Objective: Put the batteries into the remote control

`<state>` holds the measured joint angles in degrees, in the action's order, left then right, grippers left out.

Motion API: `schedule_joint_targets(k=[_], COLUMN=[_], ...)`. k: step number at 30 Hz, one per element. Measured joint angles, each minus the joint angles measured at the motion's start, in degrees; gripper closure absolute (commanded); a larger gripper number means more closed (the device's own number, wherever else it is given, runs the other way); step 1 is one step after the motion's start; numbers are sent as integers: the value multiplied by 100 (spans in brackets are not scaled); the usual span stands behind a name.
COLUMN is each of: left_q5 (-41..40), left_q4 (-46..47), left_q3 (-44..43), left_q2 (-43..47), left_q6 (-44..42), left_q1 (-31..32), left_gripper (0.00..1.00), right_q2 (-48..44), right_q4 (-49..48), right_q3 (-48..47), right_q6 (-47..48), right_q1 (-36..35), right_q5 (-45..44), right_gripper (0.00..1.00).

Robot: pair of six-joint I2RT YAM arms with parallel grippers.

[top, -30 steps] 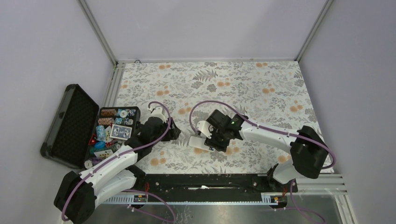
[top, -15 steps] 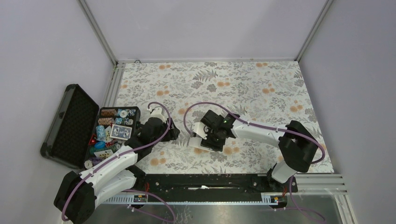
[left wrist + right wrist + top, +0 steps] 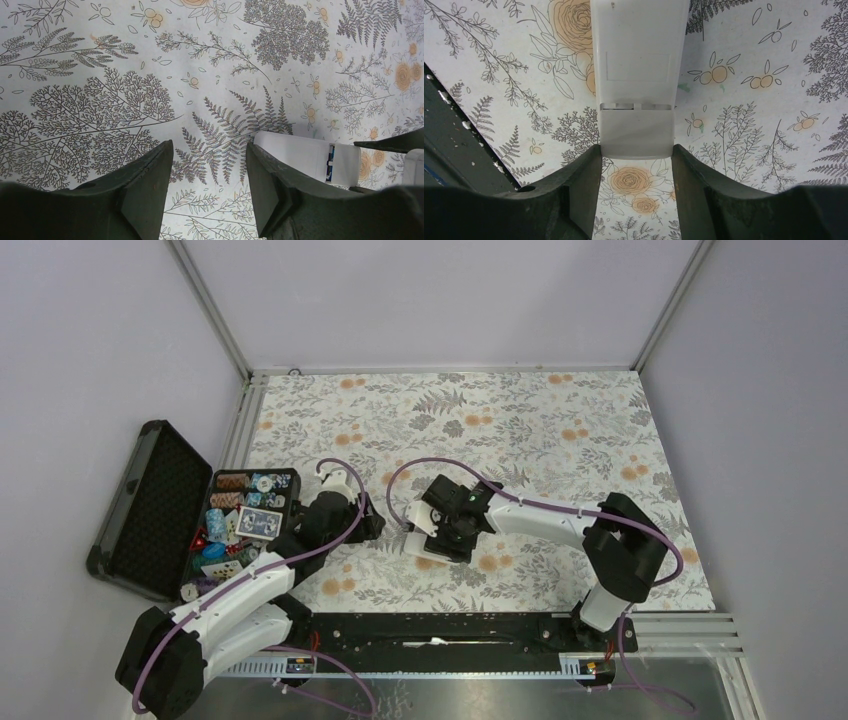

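Remote: I see the small white rectangular plastic remote control [image 3: 636,80] lying back-up on the floral-patterned worktop [image 3: 560,440]
Right gripper [image 3: 635,170]: jaws clamped on the remote's near end
Left gripper [image 3: 210,185]: jaws apart over bare cloth, remote just beside

Our right gripper [image 3: 635,165] sits over remote control [image 3: 636,75], which lies back-up on floral cloth [image 3: 749,115]. Our fingers [image 3: 579,195] flank its near end, touching or just beside it, can't tell. Battery cover looks partly open. Dark bar [image 3: 454,145] along left edge.
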<state>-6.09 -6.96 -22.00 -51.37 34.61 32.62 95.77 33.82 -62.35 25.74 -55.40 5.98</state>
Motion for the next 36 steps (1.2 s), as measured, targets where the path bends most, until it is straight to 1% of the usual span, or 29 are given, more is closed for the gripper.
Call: schedule_joint_targets(k=[11,36], left_q5=[0,2], left_q4=[2,9], left_q3=[0,2], left_q2=[2,50], left_q6=[0,0], left_q1=[0,-2], left_gripper=[41,41], right_q2=[85,374], right_q4=[116,173], right_q3=[-81,-243], right_q6=[-166,-291], right_q1=[-74,-118], right_q5=[-238,-249], right_gripper=[74,74])
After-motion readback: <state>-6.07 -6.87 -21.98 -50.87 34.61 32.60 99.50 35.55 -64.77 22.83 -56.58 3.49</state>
